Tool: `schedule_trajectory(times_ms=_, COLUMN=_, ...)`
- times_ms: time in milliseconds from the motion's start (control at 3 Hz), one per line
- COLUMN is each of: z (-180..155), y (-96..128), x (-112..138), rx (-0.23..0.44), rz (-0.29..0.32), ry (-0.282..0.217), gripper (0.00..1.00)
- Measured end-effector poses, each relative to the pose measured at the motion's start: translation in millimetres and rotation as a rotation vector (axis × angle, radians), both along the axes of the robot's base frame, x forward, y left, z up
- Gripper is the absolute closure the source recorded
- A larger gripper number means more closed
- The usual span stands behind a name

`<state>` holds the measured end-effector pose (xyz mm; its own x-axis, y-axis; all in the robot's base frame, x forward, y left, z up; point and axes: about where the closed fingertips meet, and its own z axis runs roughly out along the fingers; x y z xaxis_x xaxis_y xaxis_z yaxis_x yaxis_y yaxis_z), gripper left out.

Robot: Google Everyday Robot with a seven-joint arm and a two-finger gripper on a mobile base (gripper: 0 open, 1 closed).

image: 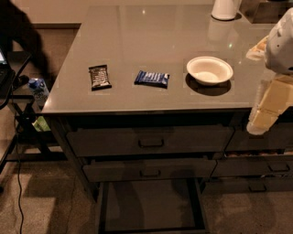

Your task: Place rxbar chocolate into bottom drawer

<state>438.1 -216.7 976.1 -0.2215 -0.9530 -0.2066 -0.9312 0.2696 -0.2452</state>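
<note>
The rxbar chocolate (pixel 99 77), a dark brown-black wrapper with pale lettering, lies flat on the grey countertop (pixel 151 36) near its front left. The bottom drawer (pixel 149 205) is pulled out below the counter, and its dark floor holds nothing. My gripper (pixel 259 122) hangs at the right edge of the view, in front of the counter's right end. It is far from the bar and has nothing visible in it.
A blue-wrapped bar (pixel 152 78) lies right of the rxbar. A white bowl (pixel 209 70) sits further right. A white container (pixel 224 9) stands at the back. Two shallower handled drawers (pixel 151 142) sit above the open one. A water bottle (pixel 38 88) stands at the left.
</note>
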Motion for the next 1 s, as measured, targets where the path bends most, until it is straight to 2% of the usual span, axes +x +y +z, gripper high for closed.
schedule_trajectory(times_ms=333, z=0.0, y=0.2, x=0.1, rx=0.0, rz=0.0, ry=0.0, gripper=0.0)
schedule_trajectory(times_ms=667, z=1.0, y=22.9, x=8.6, rx=-0.017, rz=0.018, ry=0.011, gripper=0.0)
schedule_trajectory(times_ms=1000, z=0.3, y=71.8, x=27.3, rx=-0.028, rz=0.073, ry=0.029, gripper=0.0)
